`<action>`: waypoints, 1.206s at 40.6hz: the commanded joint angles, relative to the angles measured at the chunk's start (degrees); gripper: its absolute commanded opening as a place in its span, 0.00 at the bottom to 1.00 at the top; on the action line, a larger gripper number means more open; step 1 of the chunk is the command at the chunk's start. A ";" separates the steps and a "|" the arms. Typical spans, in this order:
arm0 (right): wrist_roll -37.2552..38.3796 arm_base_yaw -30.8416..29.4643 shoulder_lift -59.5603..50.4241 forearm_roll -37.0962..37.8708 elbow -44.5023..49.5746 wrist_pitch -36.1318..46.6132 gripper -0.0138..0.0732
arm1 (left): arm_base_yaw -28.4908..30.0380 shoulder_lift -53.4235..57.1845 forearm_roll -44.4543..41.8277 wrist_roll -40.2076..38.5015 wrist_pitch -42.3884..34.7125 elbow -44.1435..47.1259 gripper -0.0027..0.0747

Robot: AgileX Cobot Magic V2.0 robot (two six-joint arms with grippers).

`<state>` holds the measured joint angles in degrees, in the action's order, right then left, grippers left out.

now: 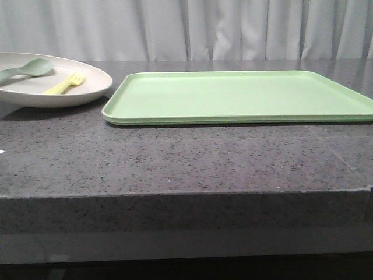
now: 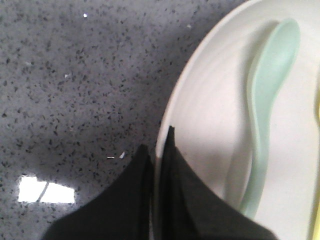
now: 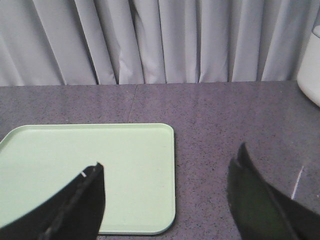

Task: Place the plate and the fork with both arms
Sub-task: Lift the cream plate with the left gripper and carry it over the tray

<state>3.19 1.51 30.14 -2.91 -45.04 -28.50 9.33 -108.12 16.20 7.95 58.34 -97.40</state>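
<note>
Your plate is held up over the far left of the dark speckled surface, just beside the left end of the green tray but not touching it. The fork lies inside the plate, tines toward the tray, and the spoon lies behind it in the same plate, apart from the fork.

Your left tool is clamped on the plate's rim: one finger rests on the plate's inner face, the other outside over the surface, with only the thin rim between them. In that wrist view the spoon lies just beside the inner finger.

Your right tool is spread wide and holds nothing; it hangs above the surface, one finger over the tray's corner, the other over bare surface. A curtain hangs behind.
</note>
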 commanded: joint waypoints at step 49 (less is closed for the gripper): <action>-0.68 -0.11 0.60 0.62 -1.98 5.08 0.77 | -11.14 3.58 27.14 4.13 -0.97 -3.90 0.01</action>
<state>3.19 1.51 30.14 -2.91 -45.04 -28.39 1.28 -108.12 38.86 14.28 60.90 -99.25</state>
